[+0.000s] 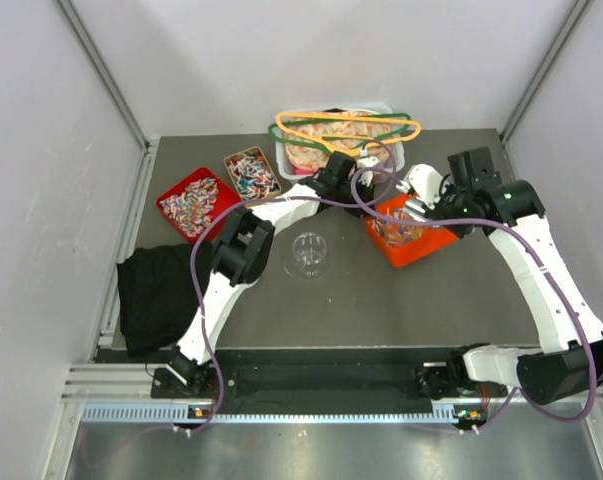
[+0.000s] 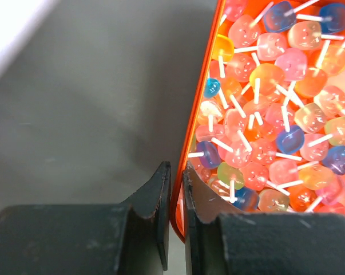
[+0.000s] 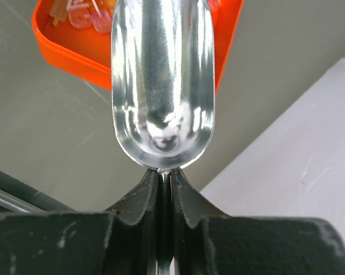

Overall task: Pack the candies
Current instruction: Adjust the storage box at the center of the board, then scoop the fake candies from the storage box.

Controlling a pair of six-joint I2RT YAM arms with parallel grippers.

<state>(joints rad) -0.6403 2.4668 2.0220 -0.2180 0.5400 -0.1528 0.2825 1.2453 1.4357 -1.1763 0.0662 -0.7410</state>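
An orange tray [image 1: 424, 256] of small coloured sweets on white sticks [image 2: 275, 114] sits right of centre. My left gripper [image 2: 177, 183] is shut on this tray's left rim [image 2: 198, 114], one finger outside and one inside. It also shows in the top view [image 1: 369, 208]. My right gripper [image 3: 165, 177] is shut on the handle of an empty metal scoop [image 3: 163, 86], held above the tray. Speckled heaps of tiny wrapped candies fill a red tray [image 1: 193, 200] and a tan tray [image 1: 251, 172] at the back left.
A clear plastic cup [image 1: 309, 252] stands at the table's middle. A white bin [image 1: 395, 155] with coloured hangers [image 1: 346, 128] across it is at the back. A black cloth [image 1: 156, 295] lies at the left edge. White walls close in on both sides.
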